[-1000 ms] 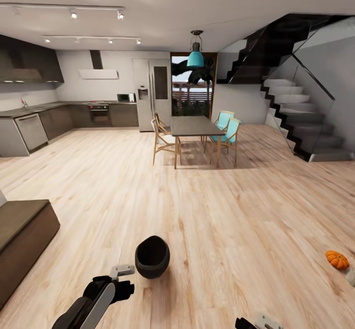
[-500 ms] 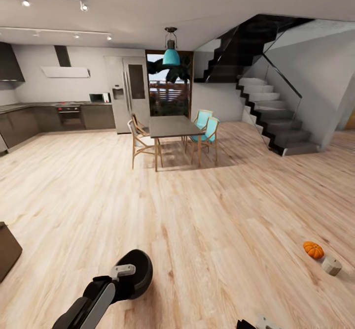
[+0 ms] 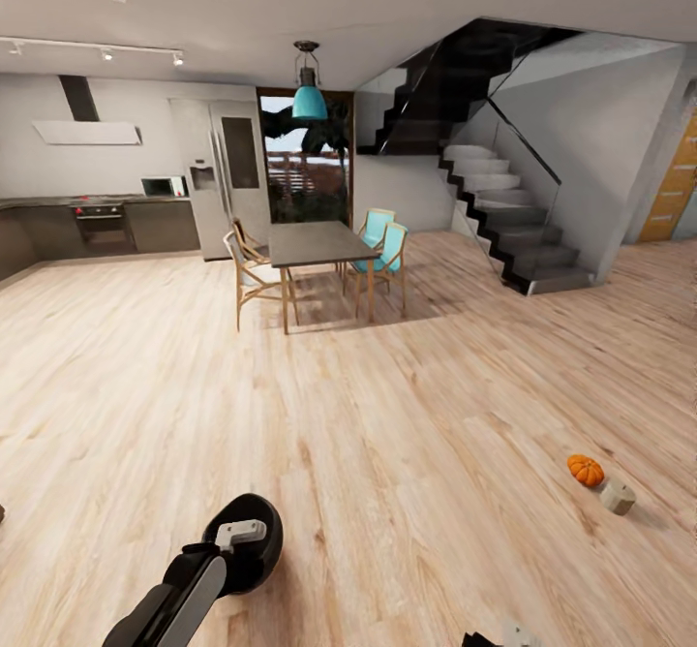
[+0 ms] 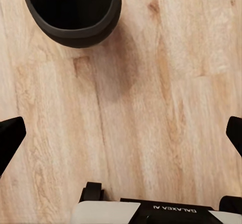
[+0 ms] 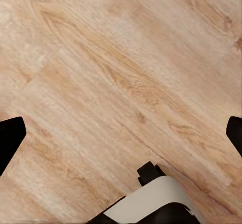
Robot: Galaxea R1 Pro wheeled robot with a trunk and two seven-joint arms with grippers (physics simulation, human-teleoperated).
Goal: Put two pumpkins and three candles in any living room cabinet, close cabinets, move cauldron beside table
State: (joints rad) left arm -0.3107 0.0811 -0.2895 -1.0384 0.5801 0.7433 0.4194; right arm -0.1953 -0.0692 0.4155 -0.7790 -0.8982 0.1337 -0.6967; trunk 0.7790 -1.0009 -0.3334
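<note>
Pale wood floor [image 3: 407,453] runs all the way from my rig to the dining table [image 3: 315,242], which I take as my marker. I see the cauldron [image 3: 254,550] standing upright on the boards, far from that table on the near side and close under my left arm; through the left wrist camera its dark mouth [image 4: 73,10] sits just beyond the left gripper [image 4: 121,133], whose fingers stand wide apart with nothing between them, only bare planks. I have one pumpkin [image 3: 585,470] on the floor well away from the table, toward the staircase [image 3: 503,211] side, and a candle [image 3: 617,497] stands upright just beside it, nearly touching. My right gripper [image 5: 121,133] hangs over bare wood, its fingers spread to the edges of the wrist picture and holding nothing. Around the table stand two wooden chairs [image 3: 250,269] on the kitchen side and two turquoise chairs [image 3: 382,245] on the stair side, with a teal lamp [image 3: 309,100] hanging above it.
</note>
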